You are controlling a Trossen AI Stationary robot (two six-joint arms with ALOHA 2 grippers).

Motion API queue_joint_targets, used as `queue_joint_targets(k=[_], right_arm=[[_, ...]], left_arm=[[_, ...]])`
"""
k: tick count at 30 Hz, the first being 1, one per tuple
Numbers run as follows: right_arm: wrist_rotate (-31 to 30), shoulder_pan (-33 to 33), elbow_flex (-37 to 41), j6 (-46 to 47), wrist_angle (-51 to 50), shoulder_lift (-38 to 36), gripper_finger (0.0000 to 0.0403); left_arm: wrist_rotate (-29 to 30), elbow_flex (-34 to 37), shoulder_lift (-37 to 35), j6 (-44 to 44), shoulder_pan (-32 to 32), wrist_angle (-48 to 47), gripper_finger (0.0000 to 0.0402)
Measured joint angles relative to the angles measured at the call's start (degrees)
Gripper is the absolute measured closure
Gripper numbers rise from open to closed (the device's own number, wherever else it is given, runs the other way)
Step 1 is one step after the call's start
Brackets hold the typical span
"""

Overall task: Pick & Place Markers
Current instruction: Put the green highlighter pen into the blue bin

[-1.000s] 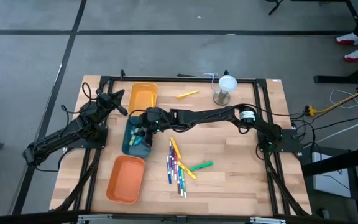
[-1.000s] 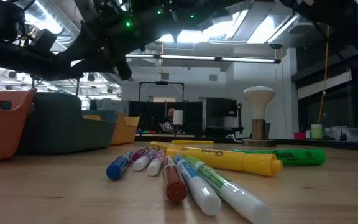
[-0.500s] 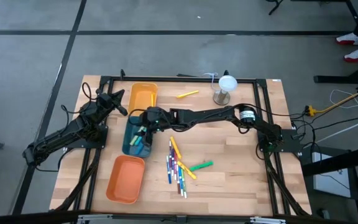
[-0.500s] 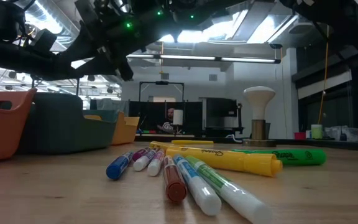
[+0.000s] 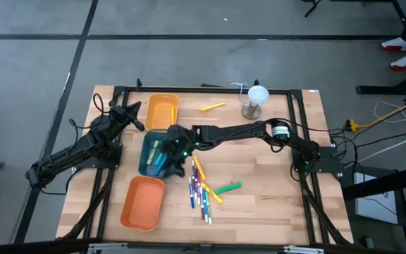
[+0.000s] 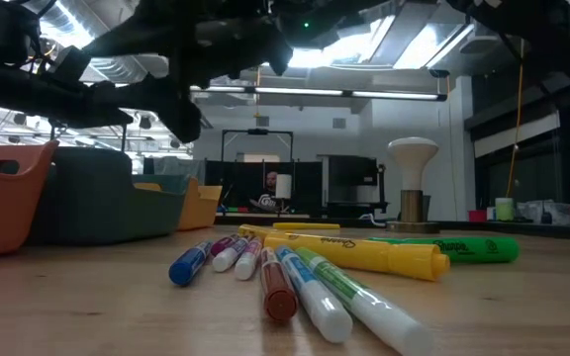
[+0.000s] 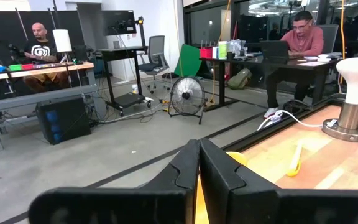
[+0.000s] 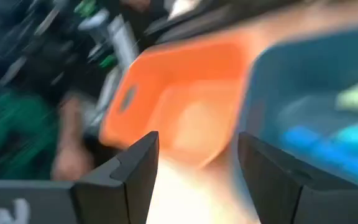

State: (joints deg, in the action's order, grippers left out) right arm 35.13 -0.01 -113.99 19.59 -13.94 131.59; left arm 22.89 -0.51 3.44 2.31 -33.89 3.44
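Several markers (image 5: 201, 187) lie in a loose pile on the wood table, with a green one (image 5: 228, 188) beside them and a yellow one (image 5: 212, 107) at the far side. A few more markers (image 5: 154, 152) lie inside the teal tray (image 5: 146, 166). My right gripper (image 5: 176, 164) hangs open above the teal tray's right rim with nothing between its fingers (image 8: 143, 167); its wrist view is blurred. My left gripper (image 7: 199, 168) is shut and parked at the table's left, pointing level past the table's far edge.
A yellow-orange tray (image 5: 163, 109) stands beyond the teal one and an orange tray (image 5: 143, 203) nearer the front edge. A white mushroom-shaped lamp (image 5: 254, 100) stands at the far side. People sit at desks in the room beyond.
My right gripper has swung toward the table's front edge, and is now above the teal tray's right rim, and has turned about its wrist. The markers in the tray now show uncovered.
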Motion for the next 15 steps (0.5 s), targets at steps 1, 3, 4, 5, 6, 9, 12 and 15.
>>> queue_joint_targets(k=[1,3,4,5,6,9,12,15], right_arm=[[3.06,0.24,0.0,0.12,-1.68,0.0,0.0187],[8.97,0.55,0.0,1.15,-5.31,0.0,0.0187],[11.12,0.74,0.0,1.84,-7.21,0.0,0.0187],[12.69,0.91,0.0,2.6,-9.38,0.0,0.0187],[13.67,1.08,0.0,3.03,-11.77,0.0,0.0187],[14.36,1.69,0.0,3.9,-19.25,0.0,0.0187],[14.38,2.6,0.0,4.6,-26.57,0.0,0.0187],[14.41,3.79,0.0,5.13,-34.23,0.0,0.0187]], left_arm=[[0.0,0.0,0.0,0.0,-0.02,0.0,0.0393],[-0.01,0.0,0.0,0.0,-0.02,0.0,0.0395],[-0.01,0.0,-0.02,0.0,-0.02,0.0,0.0395],[-0.01,0.0,0.0,0.0,-0.02,0.0,0.0395],[-0.01,0.0,0.0,0.0,-0.02,0.0,0.0395],[-0.01,-0.01,0.0,-0.01,-0.01,0.0,0.0393],[-0.01,0.0,0.0,-0.02,-0.02,0.0,0.0391],[-0.01,-0.02,-0.01,0.0,-0.02,0.0,0.0393]])
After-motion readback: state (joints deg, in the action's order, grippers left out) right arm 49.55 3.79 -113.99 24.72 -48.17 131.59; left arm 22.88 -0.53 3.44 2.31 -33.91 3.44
